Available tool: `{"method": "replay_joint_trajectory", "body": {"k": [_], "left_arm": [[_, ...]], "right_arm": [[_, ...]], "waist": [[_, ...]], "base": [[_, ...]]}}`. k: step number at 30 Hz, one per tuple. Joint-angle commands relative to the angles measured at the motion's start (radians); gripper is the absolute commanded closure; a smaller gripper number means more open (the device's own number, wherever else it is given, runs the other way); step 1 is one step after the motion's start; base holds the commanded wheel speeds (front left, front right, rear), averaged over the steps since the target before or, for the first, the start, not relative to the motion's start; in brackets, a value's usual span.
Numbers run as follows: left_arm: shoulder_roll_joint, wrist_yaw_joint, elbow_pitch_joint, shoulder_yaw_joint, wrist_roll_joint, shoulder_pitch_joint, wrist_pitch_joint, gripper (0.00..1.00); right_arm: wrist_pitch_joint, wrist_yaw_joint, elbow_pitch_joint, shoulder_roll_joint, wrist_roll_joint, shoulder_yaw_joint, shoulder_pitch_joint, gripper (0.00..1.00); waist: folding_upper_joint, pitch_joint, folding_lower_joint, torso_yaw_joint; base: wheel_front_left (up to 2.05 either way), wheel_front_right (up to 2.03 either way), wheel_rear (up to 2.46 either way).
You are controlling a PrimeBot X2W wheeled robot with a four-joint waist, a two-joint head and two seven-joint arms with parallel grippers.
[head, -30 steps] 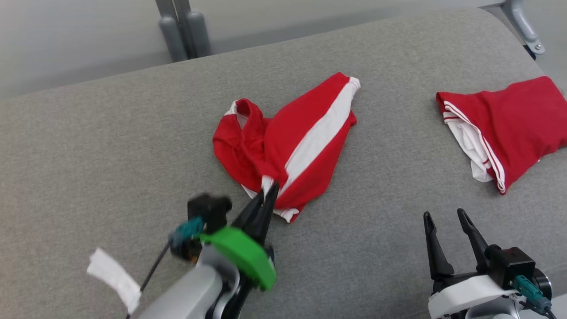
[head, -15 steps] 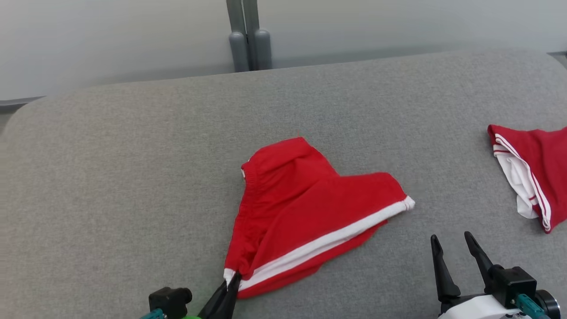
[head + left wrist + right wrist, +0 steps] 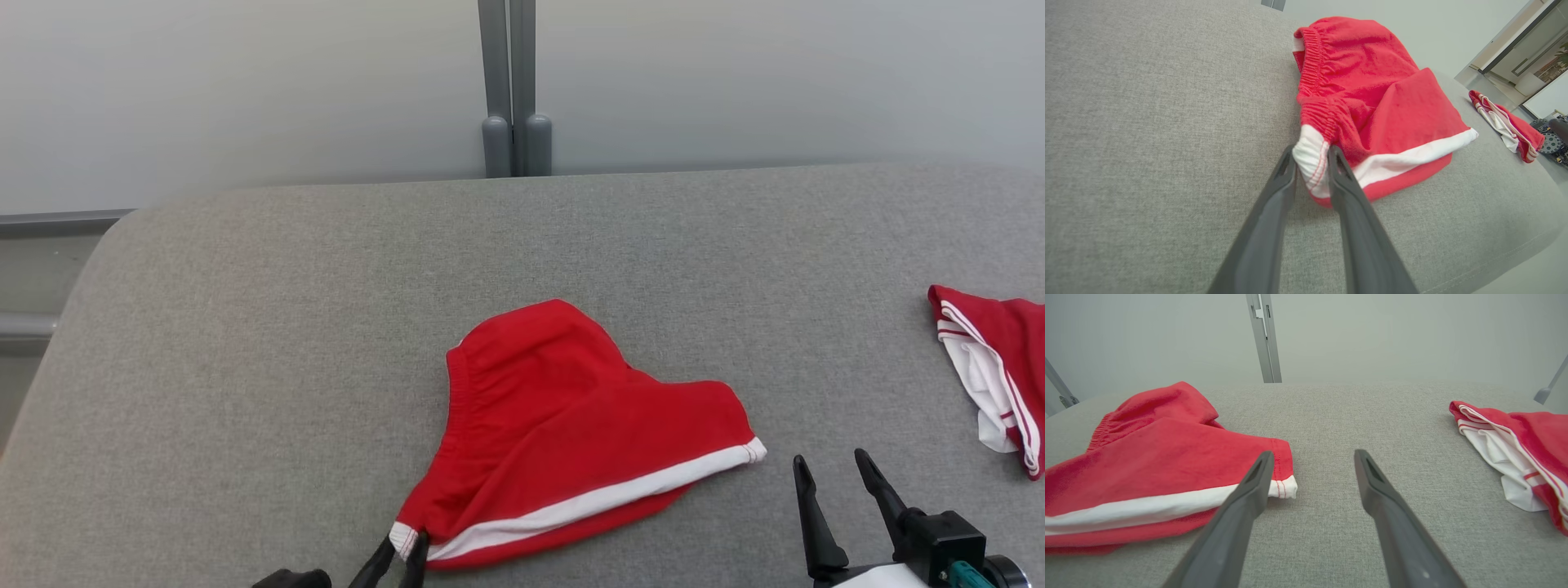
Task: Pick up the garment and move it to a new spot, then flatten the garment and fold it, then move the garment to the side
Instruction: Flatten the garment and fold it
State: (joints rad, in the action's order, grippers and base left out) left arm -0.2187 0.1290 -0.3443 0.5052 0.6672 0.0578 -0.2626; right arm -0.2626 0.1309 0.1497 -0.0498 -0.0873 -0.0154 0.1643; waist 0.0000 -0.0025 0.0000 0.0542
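Each end effector (image 3: 834, 474) has two long dark tapered fingers; right wrist carries a teal connector (image 3: 962, 574)

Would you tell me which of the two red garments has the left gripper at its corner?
The middle garment, its white-trimmed corner between the left gripper fingers; the other lies far right.

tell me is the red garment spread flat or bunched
Bunched: the red garment lies humped and doubled over on the grey surface, waistband puckered.
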Motion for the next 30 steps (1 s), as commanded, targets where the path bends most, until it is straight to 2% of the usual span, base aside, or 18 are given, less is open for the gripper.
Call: {"method": "replay_joint_trajectory", "body": {"k": [1, 4, 7, 14, 16, 20, 30], "left_arm": [[-0.009, 0.002, 0.001, -0.003, -0.005, 0.025, -0.002, 0.0], [-0.024, 0.002, -0.003, -0.009, -0.01, 0.043, -0.003, 0.0], [-0.03, 0.003, 0.011, -0.08, -0.04, 0.061, -0.003, 0.0], [0.055, -0.015, 0.168, -0.303, -0.212, 0.099, -0.003, 0.0], [0.099, -0.015, 0.208, -0.35, -0.243, 0.112, -0.002, 0.0], [0.139, -0.022, 0.236, -0.424, -0.333, 0.127, -0.001, 0.0], [0.166, -0.014, 0.238, -0.54, -0.495, 0.128, -0.001, 0.0]], "right_arm": [[-0.003, 0.0, 0.0, -0.002, -0.004, 0.001, 0.014, 0.0], [-0.003, 0.0, -0.004, -0.002, -0.004, -0.004, 0.021, 0.0], [-0.003, 0.0, -0.009, -0.002, -0.002, -0.015, 0.024, 0.0], [-0.003, 0.0, -0.035, -0.002, 0.013, -0.036, 0.033, 0.0], [-0.003, 0.0, -0.048, -0.002, 0.015, -0.038, 0.031, 0.0], [-0.003, 0.0, -0.072, -0.002, 0.033, -0.032, 0.025, 0.0], [-0.003, 0.0, -0.14, -0.006, 0.055, -0.073, 0.006, 0.0]], "waist": [[0.0, -0.003, 0.0, -0.006], [0.0, -0.009, 0.0, -0.02], [0.0, -0.014, 0.0, -0.031], [0.0, -0.018, 0.0, -0.05], [0.0, -0.022, 0.0, -0.057], [0.0, -0.025, 0.0, -0.068], [0.0, -0.027, 0.0, -0.052]], "base": [[0.0, 0.0, 0.0], [0.0, 0.0, 0.0], [0.0, 0.0, 0.0], [0.0, 0.0, 0.0], [0.0, 0.0, 0.0], [0.0, 0.0, 0.0], [0.0, 0.0, 0.0]]}}
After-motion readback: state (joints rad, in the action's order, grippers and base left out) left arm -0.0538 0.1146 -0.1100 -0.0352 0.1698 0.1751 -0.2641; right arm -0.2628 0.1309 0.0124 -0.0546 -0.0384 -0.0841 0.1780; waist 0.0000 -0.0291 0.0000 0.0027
